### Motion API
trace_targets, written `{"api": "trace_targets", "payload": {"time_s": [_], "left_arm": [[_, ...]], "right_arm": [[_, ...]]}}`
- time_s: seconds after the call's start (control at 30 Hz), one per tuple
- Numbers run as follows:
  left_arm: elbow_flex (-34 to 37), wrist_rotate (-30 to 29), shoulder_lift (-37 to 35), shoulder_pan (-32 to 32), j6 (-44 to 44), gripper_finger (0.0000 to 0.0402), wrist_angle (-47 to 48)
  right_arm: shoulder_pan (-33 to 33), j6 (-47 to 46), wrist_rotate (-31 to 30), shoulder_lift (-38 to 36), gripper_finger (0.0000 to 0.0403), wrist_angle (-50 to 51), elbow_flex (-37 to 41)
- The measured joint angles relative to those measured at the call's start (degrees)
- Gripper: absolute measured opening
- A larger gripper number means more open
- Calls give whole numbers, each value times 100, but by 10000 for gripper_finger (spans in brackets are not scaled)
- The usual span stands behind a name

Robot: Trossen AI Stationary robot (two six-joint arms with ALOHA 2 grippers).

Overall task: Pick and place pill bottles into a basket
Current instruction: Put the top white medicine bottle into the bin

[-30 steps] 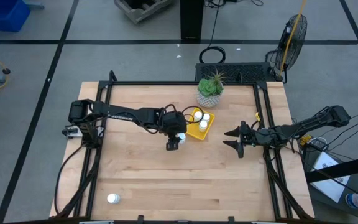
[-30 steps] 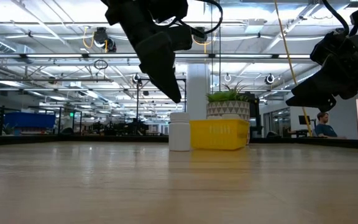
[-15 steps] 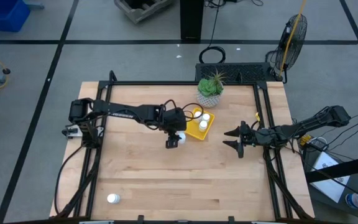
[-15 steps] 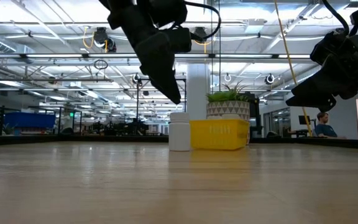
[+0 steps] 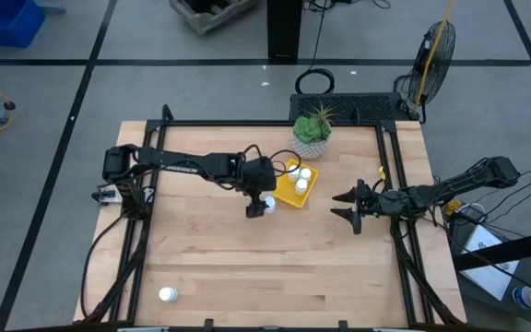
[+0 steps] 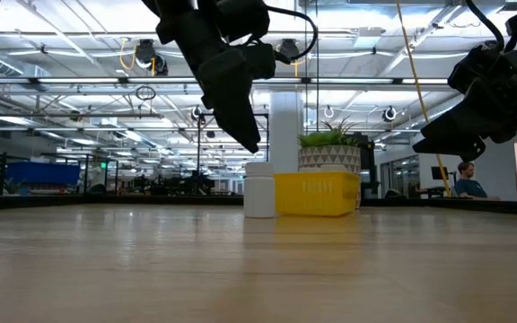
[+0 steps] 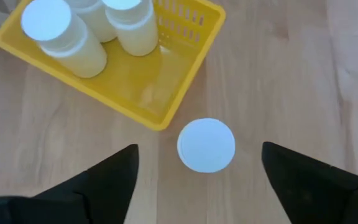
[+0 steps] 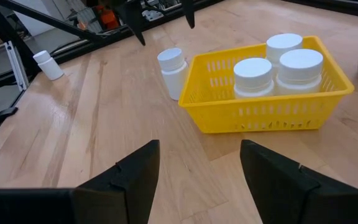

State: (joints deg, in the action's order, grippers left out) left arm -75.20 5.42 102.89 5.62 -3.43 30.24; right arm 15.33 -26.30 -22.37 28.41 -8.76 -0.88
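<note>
A white pill bottle [image 7: 206, 144] stands upright on the table just beside the yellow basket [image 7: 166, 99]; it also shows in the low view [image 6: 259, 190] and the high view [image 5: 268, 201]. The basket [image 5: 289, 194] holds three bottles [image 8: 284, 62]. My left gripper [image 7: 207, 180] hovers open above the loose bottle, one finger on either side, touching nothing. My right gripper [image 5: 337, 205] waits open to the right of the basket. Another bottle [image 5: 167, 294] stands near the table's front left corner.
A pale pot with a spiky green plant [image 5: 312, 136] stands just behind the basket, near the far edge. Black rails [image 5: 146, 221] run along the table's left and right sides. Bare wood lies between the basket and the near edge.
My left gripper has edged slightly toward the table's far edge above the loose bottle and has stayed open. The bottle has kept its place.
</note>
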Motion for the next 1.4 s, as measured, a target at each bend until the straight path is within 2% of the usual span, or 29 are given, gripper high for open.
{"api": "trace_targets", "payload": {"time_s": [0.13,0.3,0.73,1.03,1.4], "left_arm": [[0,-475,0,-185,71,367,-3],[0,-690,0,-373,-30,372,-7],[0,-565,400,-393,93,334,-167],[0,-595,400,-362,123,331,-132],[-1,-561,566,-362,761,327,-23]], "right_arm": [[1,0,0,1,215,0,-1],[2,0,0,1,215,1,0],[0,0,0,-3,215,18,-1],[0,-2,-2,-1,215,1,-1],[0,0,0,-1,215,-1,1]]}}
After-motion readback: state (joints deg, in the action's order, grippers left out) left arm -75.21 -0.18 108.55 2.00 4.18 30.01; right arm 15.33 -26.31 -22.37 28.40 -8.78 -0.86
